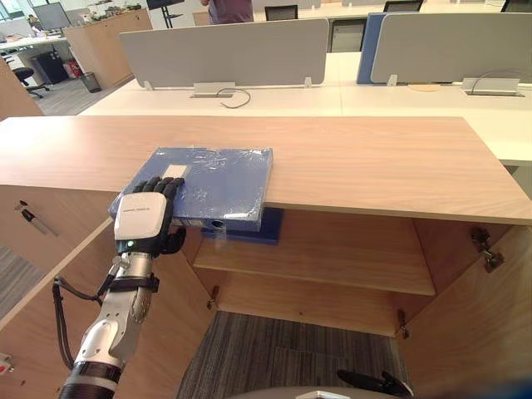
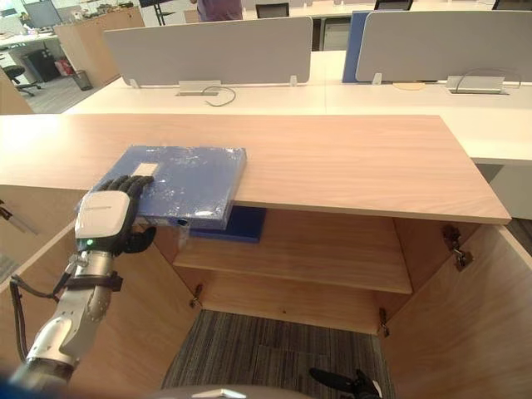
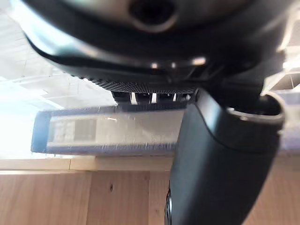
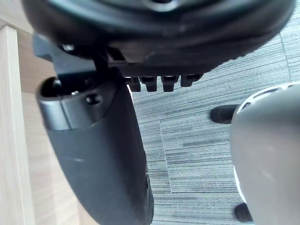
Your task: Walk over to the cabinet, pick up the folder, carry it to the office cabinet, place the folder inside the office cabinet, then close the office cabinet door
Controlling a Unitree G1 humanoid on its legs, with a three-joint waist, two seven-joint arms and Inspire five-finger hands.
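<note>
A low wooden cabinet with a broad, pale top stands in an office, seen from above and in front. Both its doors are swung open: the left door and the right door angle out toward the viewer, and an inner shelf is in view.

A blue folder lies flat on the left front part of the cabinet top. Its near end juts out past the front edge, above the open compartment. It has a glossy surface and a small pale label close to its far left corner.

The left hand rests open on that overhanging end. Its dark fingers lie curled over the top face, and the thumb hangs down open in front (the left wrist view shows the folder's edge behind it).

Under the folder, a darker blue flat item rests on the shelf at its left end.

The right hand hangs low over grey striped carpet, beside a wooden panel. Whether it is wide or closed cannot be told.

Behind the cabinet stand white desks with grey divider screens. A person stands at the far edge.
</note>
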